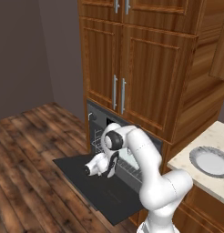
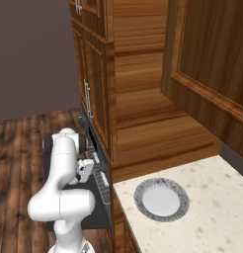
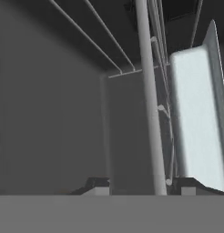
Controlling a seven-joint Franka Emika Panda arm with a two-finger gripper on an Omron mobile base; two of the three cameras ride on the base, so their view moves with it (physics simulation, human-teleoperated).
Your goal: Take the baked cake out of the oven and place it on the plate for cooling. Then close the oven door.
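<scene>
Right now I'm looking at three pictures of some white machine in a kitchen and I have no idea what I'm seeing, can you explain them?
The white machine is a robot arm on a base that drives. Two pictures come from cameras on that base, behind the arm to its left and right. The third comes from a camera on its hand, looking into the oven.

The oven door hangs open, and the gripper reaches in over it. The hand view shows the wire rack and a pale baking tray. I see nothing gripped there. The cake is not clear to me.

On the counter beside the oven lies an empty plate.
</scene>
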